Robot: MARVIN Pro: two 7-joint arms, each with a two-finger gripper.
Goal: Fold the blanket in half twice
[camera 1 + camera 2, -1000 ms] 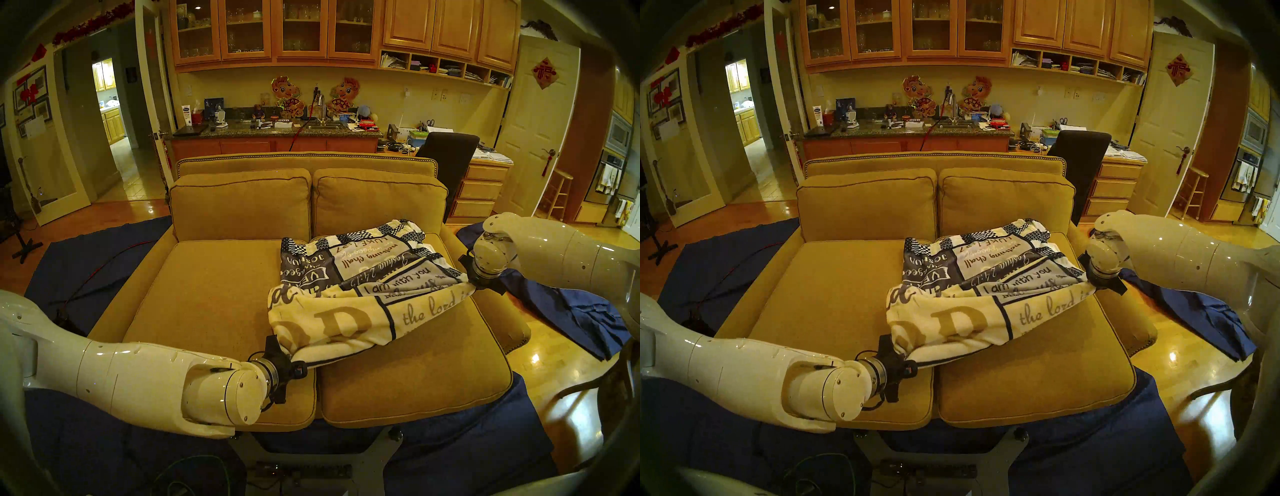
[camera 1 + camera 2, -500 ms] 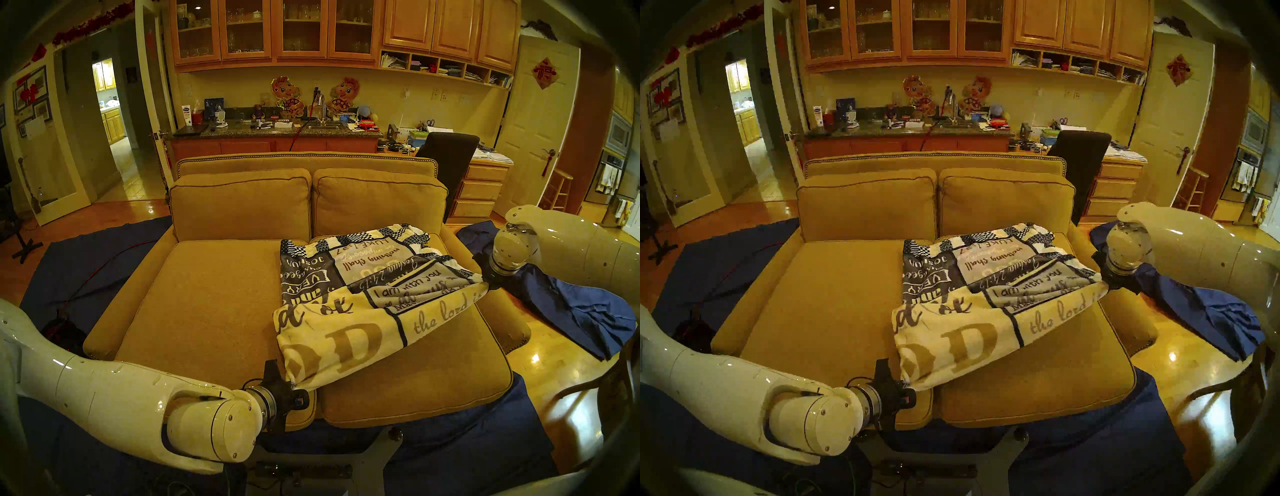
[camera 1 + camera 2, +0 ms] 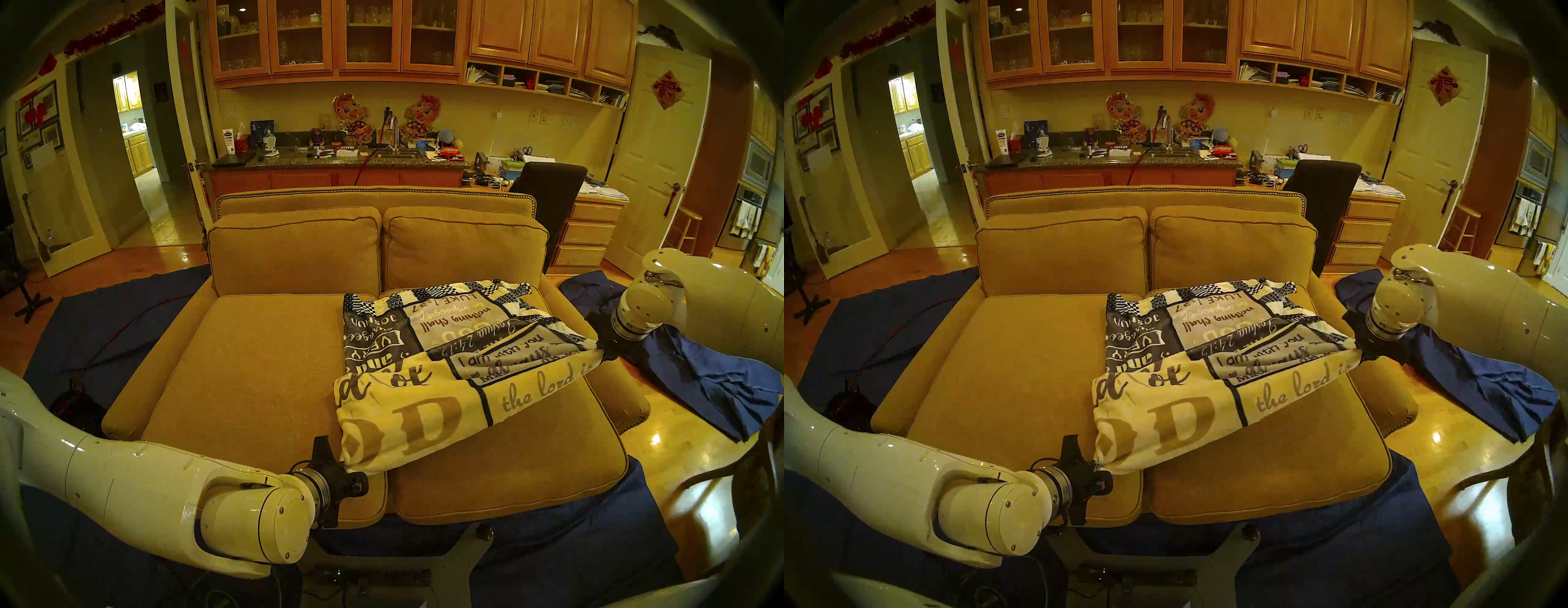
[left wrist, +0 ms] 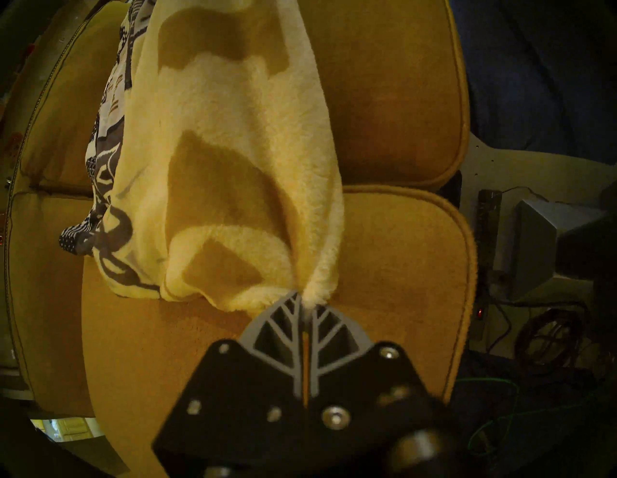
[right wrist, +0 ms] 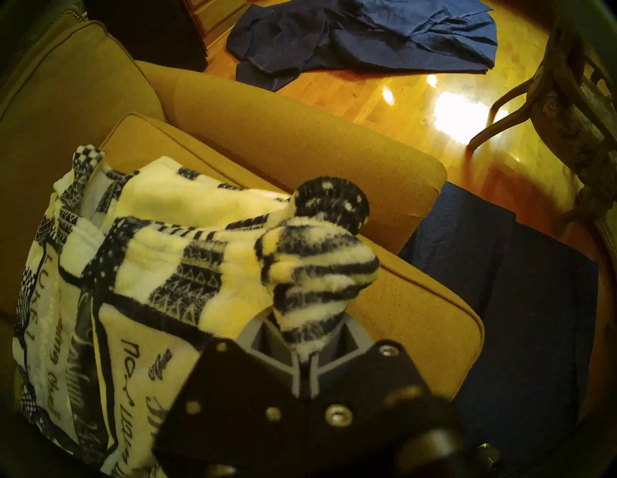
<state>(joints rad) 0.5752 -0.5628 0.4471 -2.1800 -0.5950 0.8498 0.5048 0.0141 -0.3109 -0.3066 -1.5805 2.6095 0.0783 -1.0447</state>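
- We count one blanket [image 3: 445,382].
- We count two grippers: left gripper [image 3: 348,470], right gripper [image 3: 604,352].
- We count one sofa [image 3: 254,382] with two seat cushions and two back cushions.
- We count one dark chair [image 3: 547,191].

Head pair faces the sofa [image 3: 271,382] from above; wrist views look close, sharing its cushions.

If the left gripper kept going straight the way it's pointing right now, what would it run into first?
The left gripper already pinches a corner of the plush cream-white lettered blanket, so it would push into that bunched fleece first, then probably the mustard-yellow sofa seat cushion beneath; depth is hard to judge.
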